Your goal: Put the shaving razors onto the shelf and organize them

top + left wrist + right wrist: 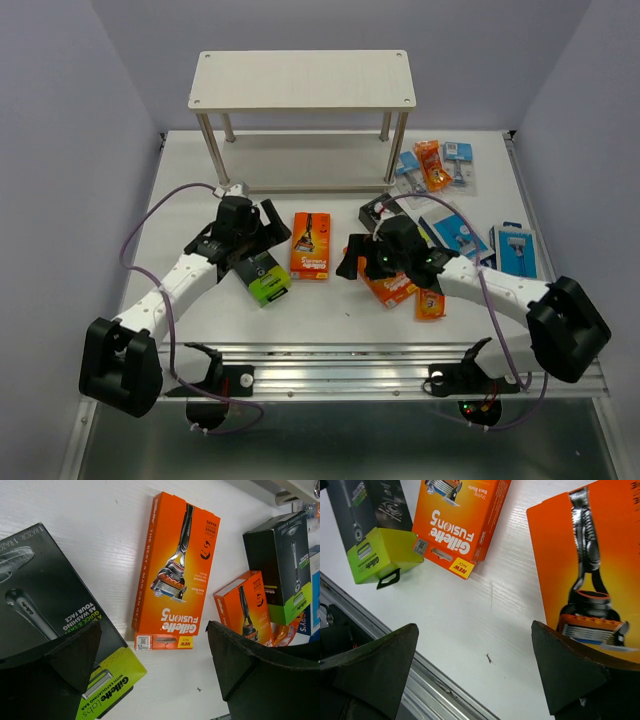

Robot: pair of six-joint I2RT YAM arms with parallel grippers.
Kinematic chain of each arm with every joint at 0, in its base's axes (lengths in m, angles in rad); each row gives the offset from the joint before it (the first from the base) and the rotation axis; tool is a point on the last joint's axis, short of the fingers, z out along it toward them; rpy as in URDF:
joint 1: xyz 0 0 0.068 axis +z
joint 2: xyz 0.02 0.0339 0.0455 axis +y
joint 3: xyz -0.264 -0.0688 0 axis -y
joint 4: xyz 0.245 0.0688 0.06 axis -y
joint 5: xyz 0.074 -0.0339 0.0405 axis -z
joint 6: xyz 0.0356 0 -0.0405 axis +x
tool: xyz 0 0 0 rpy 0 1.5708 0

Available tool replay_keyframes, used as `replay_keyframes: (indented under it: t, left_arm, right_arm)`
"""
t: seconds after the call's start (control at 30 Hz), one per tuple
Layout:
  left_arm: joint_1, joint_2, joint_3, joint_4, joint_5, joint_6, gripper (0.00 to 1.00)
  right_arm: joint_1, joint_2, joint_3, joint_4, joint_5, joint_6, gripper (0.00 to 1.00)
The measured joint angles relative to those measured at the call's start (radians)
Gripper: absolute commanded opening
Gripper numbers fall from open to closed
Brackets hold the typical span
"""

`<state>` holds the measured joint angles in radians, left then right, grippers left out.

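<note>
Orange Fusion5 pack (175,570) lies flat on the white worktop (100,520), seen between the left claw's (154,640) wide-spread jaws (nothing gripped). The right claw (475,630) gapes as wide, empty, above the worktop. One finger (50,680) partly covers a black-and-lime box (45,595). A second orange pack (590,555) runs off-frame. The shelf (300,80) stands behind them.

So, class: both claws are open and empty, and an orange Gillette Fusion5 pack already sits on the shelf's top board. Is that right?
No. The top external view shows the orange Gillette Fusion5 pack lying on the table between the arms, not on the shelf. The left claw and right claw are open and empty.
</note>
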<state>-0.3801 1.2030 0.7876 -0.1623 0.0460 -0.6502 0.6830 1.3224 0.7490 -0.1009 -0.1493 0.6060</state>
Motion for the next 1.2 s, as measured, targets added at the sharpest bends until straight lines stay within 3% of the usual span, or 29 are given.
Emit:
replay_keyframes:
  t: [0.3, 0.5, 0.93, 1.03, 1.2]
  left_arm:
    - [0.0, -0.128, -0.063, -0.011, 0.003, -0.042, 0.99]
    - [0.0, -0.191, -0.09, -0.03, -0.006, -0.051, 0.99]
    - [0.0, -0.226, -0.094, -0.066, -0.024, -0.062, 0.99]
    - [0.0, -0.226, -0.104, -0.067, -0.024, -0.064, 0.99]
    - [0.0, -0.225, -0.11, -0.074, -0.024, -0.065, 0.99]
  right_arm:
    - [0.115, 0.272, 0.081, 0.167, 0.082, 0.196, 0.98]
    - [0.117, 0.324, 0.087, 0.214, 0.134, 0.325, 0.95]
    - [0.168, 0.397, 0.079, 0.297, 0.154, 0.48, 0.77]
    - [0.169, 0.4, 0.067, 0.315, 0.158, 0.517, 0.66]
    - [0.169, 0.418, 0.054, 0.346, 0.167, 0.572, 0.57]
